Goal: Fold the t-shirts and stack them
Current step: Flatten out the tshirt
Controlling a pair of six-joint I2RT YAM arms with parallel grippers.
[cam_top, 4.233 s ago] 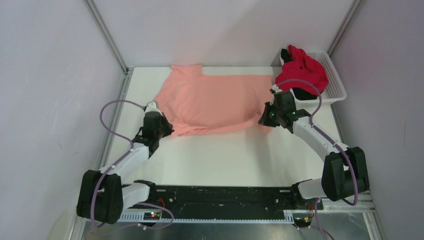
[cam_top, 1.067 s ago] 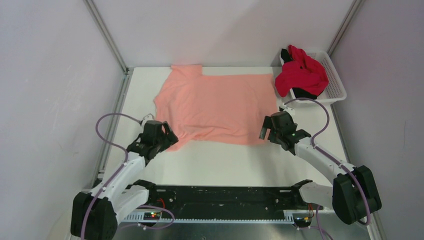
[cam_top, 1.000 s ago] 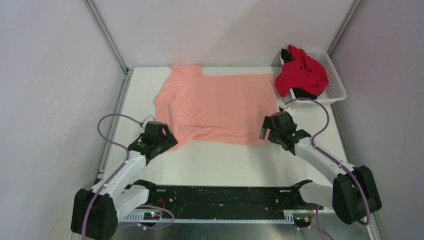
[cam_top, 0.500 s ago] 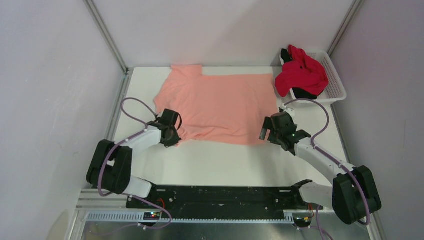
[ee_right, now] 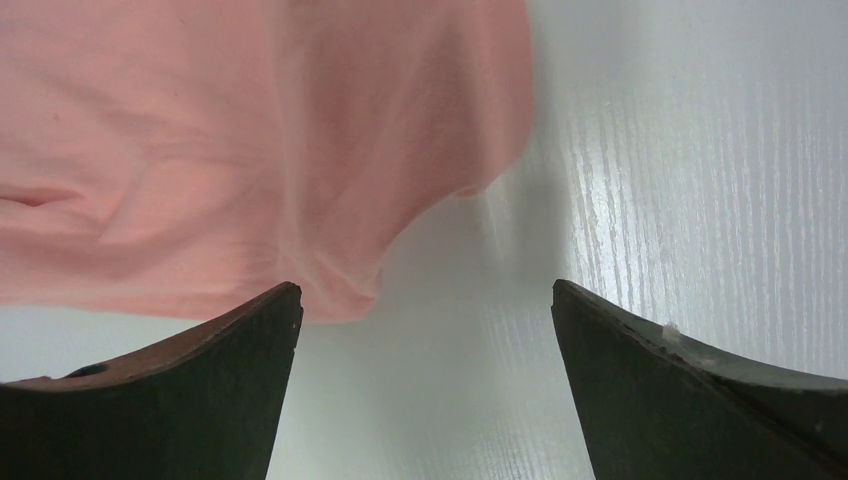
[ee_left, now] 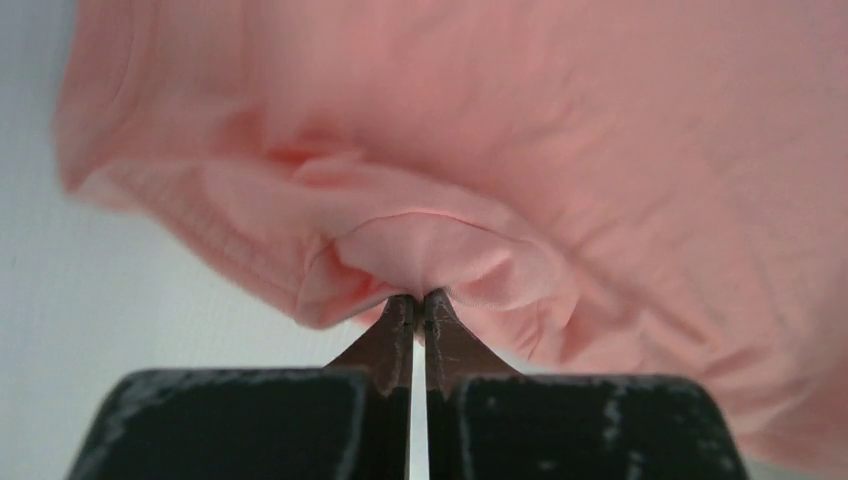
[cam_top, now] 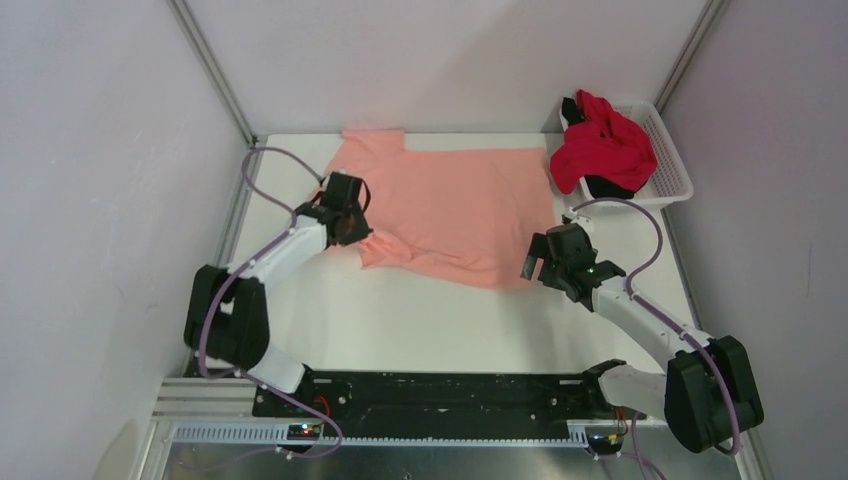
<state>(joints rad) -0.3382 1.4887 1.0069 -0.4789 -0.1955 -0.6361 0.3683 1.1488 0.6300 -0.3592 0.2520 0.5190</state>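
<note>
White table [cam_top: 440, 320], salmon-pink shirt [cam_top: 450, 200] spread: with left gripper [ee_left: 420, 297] clamped on its 9 o'clock edge and right gripper [ee_right: 425, 290] agape at 4 o'clock, carry fold across quickly, low.

black t-shirt [cam_top: 602, 187] mostly buried under red t-shirt [cam_top: 605, 148] (only slivers show), salmon-pink t-shirt [ee_left: 560, 130] cropped by wrist views' edges

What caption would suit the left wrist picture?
Left gripper pinching a bunched fold of the salmon-pink t-shirt over the white table.
</note>
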